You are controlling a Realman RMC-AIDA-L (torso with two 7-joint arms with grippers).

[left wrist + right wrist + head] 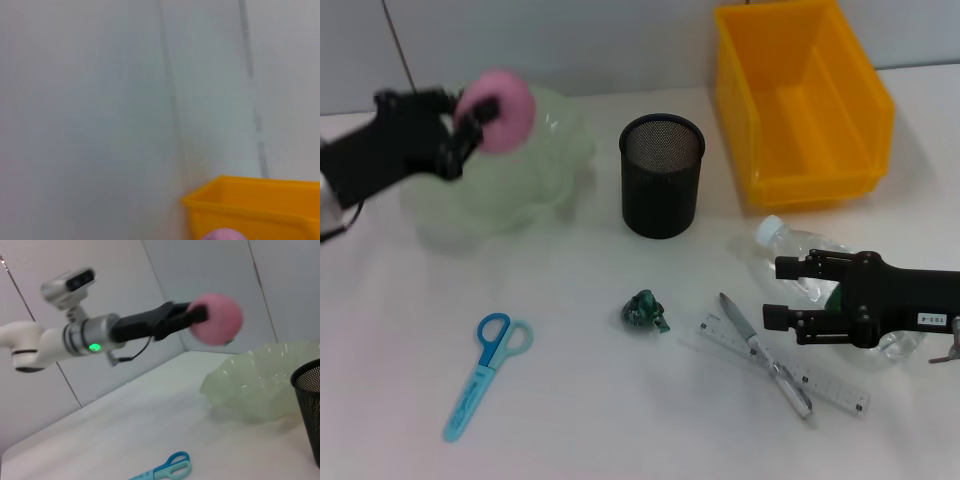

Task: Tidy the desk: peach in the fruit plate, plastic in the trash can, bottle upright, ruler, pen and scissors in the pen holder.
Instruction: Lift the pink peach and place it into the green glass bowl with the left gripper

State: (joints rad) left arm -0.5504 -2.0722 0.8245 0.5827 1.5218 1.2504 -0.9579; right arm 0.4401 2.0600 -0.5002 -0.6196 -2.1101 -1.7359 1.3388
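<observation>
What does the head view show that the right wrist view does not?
Only the head view shows the trash can, bottle, ruler, pen, crumpled plastic and the right claw, open at the bottle. Only the right wrist view shows the left arm's silver body. Both show the left claw holding the peach above the fruit plate, plus the pen holder and scissors.

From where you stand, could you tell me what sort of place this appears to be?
Probably a staged desk in a robot lab: a plain white desk against bare wall panels, with office items such as the scissors, ruler and mesh pen holder, and the left gripper holding the peach above the fruit plate.
</observation>
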